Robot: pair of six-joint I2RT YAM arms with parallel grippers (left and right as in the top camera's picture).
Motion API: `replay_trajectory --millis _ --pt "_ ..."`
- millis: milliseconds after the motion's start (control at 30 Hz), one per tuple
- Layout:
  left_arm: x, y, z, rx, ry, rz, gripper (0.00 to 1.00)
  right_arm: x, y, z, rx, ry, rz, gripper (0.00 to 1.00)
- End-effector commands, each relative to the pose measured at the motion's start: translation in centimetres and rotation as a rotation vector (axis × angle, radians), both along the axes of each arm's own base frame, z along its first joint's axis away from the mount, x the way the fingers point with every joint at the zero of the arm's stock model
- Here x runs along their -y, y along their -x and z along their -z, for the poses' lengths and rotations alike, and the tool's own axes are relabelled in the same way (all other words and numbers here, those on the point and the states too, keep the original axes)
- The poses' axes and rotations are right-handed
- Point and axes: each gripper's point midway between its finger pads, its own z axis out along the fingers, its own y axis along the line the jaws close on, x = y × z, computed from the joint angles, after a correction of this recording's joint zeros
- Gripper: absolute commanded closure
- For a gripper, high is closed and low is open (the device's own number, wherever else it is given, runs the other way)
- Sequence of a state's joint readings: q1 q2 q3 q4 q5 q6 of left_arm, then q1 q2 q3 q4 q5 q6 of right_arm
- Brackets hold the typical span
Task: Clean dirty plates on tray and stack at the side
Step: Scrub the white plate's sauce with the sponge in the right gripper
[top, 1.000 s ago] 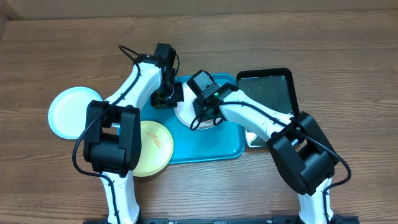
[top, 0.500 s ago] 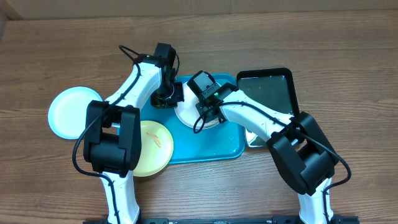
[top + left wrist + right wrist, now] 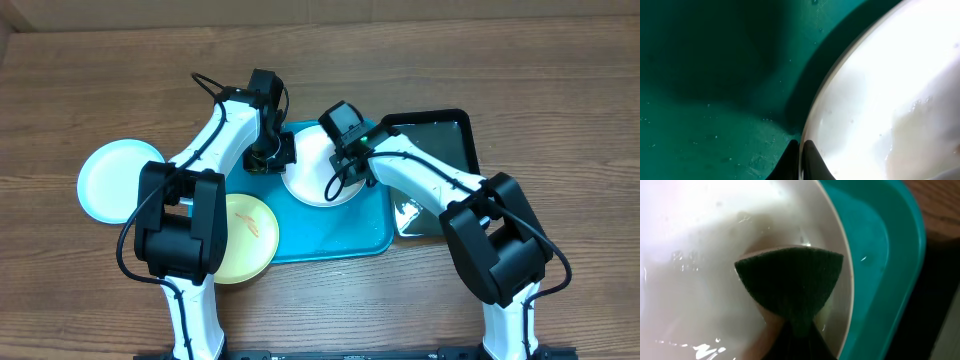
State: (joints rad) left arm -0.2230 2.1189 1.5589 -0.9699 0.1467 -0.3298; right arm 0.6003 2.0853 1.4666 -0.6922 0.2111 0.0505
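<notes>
Wet plastic, rough pad.
The white plate (image 3: 715, 255) looked glossy plastic, filmed with water; the turquoise tray (image 3: 340, 235) was smooth plastic (beaded with droplets). The green scouring pad (image 3: 790, 280) appeared coarse and fibrous, the black tray (image 3: 430, 145) mirror-glossy, the table (image 3: 500, 60) matt wood grain.

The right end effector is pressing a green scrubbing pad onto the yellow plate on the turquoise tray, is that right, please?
Only the colour is wrong: the right wrist view shows the right end effector pressing the green scrubbing pad onto the white plate on the turquoise tray.
</notes>
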Motion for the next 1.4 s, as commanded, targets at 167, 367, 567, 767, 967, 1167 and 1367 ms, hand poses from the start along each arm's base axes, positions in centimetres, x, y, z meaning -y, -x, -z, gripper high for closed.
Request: replay_trajectory --millis 167,367,567,767,967,1167,1367 --pt "-0.4 0.0 -0.1 0.013 -0.025 0.025 0.96 0.6 -1.5 1.0 0.048 -0.024 -0.025 0.96" --pt "-0.4 0.0 -0.1 0.013 -0.025 0.025 0.96 -0.3 -3.1 0.2 0.117 -0.067 -0.024 0.96" --pt "-0.4 0.0 -0.1 0.013 -0.025 0.029 0.96 -1.1 -4.3 -0.6 0.174 -0.103 -0.024 0.96" --pt "-0.4 0.0 -0.1 0.013 -0.025 0.029 0.96 -2.0 -4.9 -1.1 0.200 -0.145 -0.035 0.96" --pt "-0.4 0.0 -0.1 0.013 -0.025 0.029 0.96 -4.4 -4.7 -4.3 0.194 -0.274 -0.093 0.96" --pt "-0.4 0.0 -0.1 0.013 -0.025 0.029 0.96 -5.2 -4.3 -11.2 0.272 -0.368 -0.123 0.96" --pt "-0.4 0.0 -0.1 0.013 -0.025 0.029 0.96 -6.0 -1.9 -12.4 0.191 -0.439 -0.179 0.96"
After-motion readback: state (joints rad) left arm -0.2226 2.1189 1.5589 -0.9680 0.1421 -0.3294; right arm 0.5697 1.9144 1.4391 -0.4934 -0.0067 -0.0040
